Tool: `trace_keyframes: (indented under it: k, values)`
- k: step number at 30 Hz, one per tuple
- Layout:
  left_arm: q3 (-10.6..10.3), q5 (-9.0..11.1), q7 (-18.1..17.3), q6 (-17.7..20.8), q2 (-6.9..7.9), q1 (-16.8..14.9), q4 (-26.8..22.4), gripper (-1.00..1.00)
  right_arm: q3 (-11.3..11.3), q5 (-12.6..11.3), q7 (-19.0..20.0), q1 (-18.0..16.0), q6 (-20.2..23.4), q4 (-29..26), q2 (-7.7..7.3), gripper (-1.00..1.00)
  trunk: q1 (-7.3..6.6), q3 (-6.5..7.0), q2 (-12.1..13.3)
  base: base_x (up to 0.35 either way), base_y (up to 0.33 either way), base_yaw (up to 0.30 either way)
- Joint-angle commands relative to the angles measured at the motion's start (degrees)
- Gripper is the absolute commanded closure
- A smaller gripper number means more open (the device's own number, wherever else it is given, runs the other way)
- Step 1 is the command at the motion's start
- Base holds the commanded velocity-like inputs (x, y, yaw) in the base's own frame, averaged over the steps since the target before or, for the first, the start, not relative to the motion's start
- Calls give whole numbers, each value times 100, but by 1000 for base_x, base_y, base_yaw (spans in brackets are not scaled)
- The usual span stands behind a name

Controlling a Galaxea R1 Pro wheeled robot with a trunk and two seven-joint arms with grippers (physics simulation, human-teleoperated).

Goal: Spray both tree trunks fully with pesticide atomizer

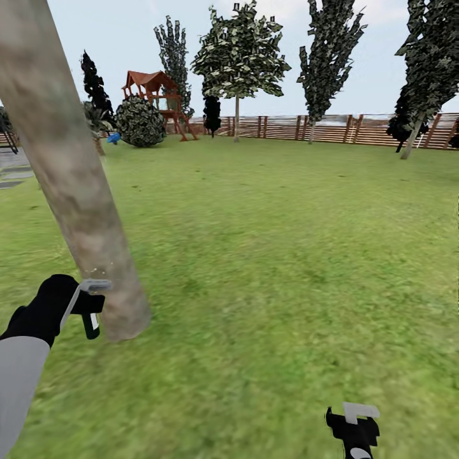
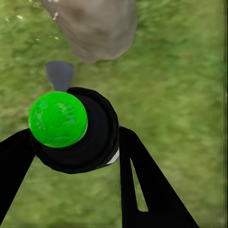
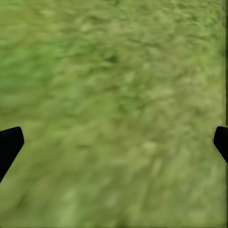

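**Atomizer held at the base of the near trunk**

You have the pesticide atomizer (image 2: 73, 130) in the left gripper (image 1: 80, 306): one black finger (image 2: 152, 190) lies along each flank of its round body, closed against it. In the left wrist view the body is a stubby black cylinder with a green cap, a pale edge at one side and a grey nozzle aimed at the tree trunk (image 1: 70, 172). In the head view the gripper sits at near left, just beside the foot of that trunk, where it meets the lawn (image 1: 274, 255).

The right gripper (image 1: 354, 430) hangs at near right over bare grass; its two finger tips (image 3: 9, 142) stand wide apart with nothing between them.

Handling, as a judgement: the atomizer looks small, rigid and light, with smooth curved sides that could slip or turn in a loose pinch. A hold across the middle of the body, clear of nozzle and cap, should serve you best.

Count: one atomizer; one thick, pale, mottled trunk close by, leaning; two grippers. A leafy tree with a slender pale stem (image 1: 237, 64) stands far off before the slatted fence (image 1: 331, 127), among several dark narrow trees; whether it is your second target cannot be told. One play tower (image 1: 156, 89) stands at far left.
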Motion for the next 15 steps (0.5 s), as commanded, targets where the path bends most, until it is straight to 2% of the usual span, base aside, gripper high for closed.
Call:
trace_keyframes:
  k: [1,5,15]
  values:
    - [2,-2,0,0,0,0,0,100,0,-1,0,0,0,0,0,-100,0,0,0,0,-276,0]
    - [12,-2,0,-2,0,-1,0,100,0,1,0,0,0,0,7,-100,0,0,0,0,-275,72]
    - [20,-2,0,-8,0,5,4,100,0,-1,0,0,0,0,9,-100,0,0,0,1,-275,263]
